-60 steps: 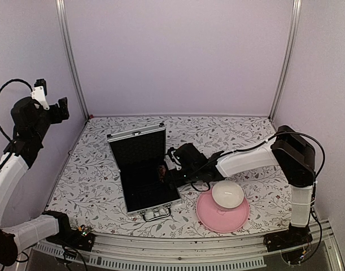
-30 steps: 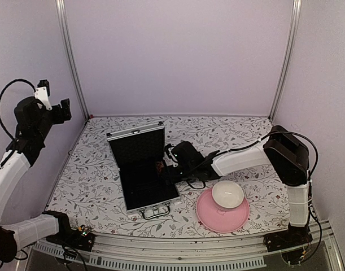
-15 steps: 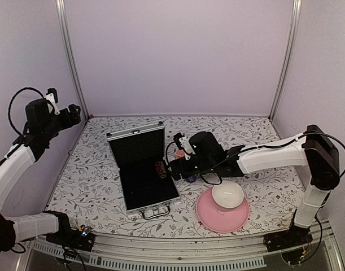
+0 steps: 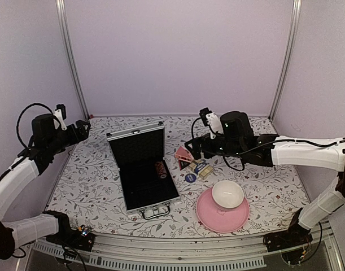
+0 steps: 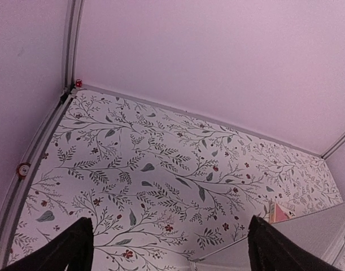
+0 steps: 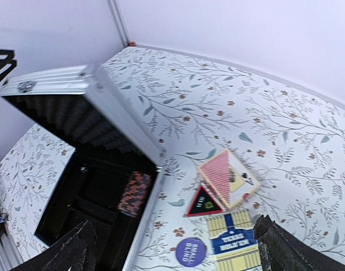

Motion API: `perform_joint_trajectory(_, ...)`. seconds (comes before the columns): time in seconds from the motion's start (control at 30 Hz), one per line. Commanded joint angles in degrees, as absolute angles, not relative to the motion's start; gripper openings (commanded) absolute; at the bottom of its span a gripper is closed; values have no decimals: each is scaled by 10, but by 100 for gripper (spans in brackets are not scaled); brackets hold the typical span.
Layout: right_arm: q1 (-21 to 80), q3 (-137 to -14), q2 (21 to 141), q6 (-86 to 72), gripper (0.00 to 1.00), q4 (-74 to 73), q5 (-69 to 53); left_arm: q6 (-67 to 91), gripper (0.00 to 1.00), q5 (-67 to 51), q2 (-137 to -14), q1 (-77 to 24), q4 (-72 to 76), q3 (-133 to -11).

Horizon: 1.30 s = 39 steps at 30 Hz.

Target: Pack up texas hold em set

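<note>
The silver briefcase (image 4: 155, 213) lies open left of centre, its lid (image 4: 136, 145) upright. A dark red chip stack (image 4: 160, 167) lies in its black lining, also in the right wrist view (image 6: 135, 193). Right of the case lie the red/pink card box (image 4: 183, 153) (image 6: 228, 176), the gold-and-blue card box (image 4: 201, 167) (image 6: 235, 243) and the blue disc (image 4: 190, 177) (image 6: 190, 251). My right gripper (image 4: 194, 149) (image 6: 172, 259) hangs open and empty above these. My left gripper (image 4: 82, 129) (image 5: 169, 254) is open and empty, high at the far left.
A pink plate (image 4: 209, 217) with a white bowl (image 4: 227, 193) sits at the front right. A small black triangle card (image 6: 205, 201) lies beside the pink card box. The case lid's edge (image 5: 240, 254) shows in the left wrist view. Walls enclose the table.
My right gripper has let go of the chip stack in the case and pulled up and back to the right, uncovering the card boxes and disc. My left arm has lowered and swung right.
</note>
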<state>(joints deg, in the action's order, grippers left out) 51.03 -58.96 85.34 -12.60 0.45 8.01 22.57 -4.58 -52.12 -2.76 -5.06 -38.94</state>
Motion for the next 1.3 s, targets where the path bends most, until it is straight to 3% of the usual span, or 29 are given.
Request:
perform_joint_trajectory(0.0, 426, -546, 826, -139, 99, -18, 15, 233, 95, -57, -524, -45, -13, -364)
perform_joint_trajectory(0.17, 335, -527, 819, -138, 99, -46, -20, 229, 95, -68, -527, -50, 43, -339)
perform_joint_trajectory(0.37, 294, -536, 870, -85, 99, -77, -9, 190, 95, -62, -516, -52, 158, -279)
perform_joint_trajectory(0.7, 330, -636, 1016, -39, 95, -104, -58, 184, 96, -15, -501, -54, 220, -249)
perform_joint_trajectory(1.27, 395, -646, 1076, -22, 98, -119, -13, 193, 97, 5, -523, -55, 211, -260)
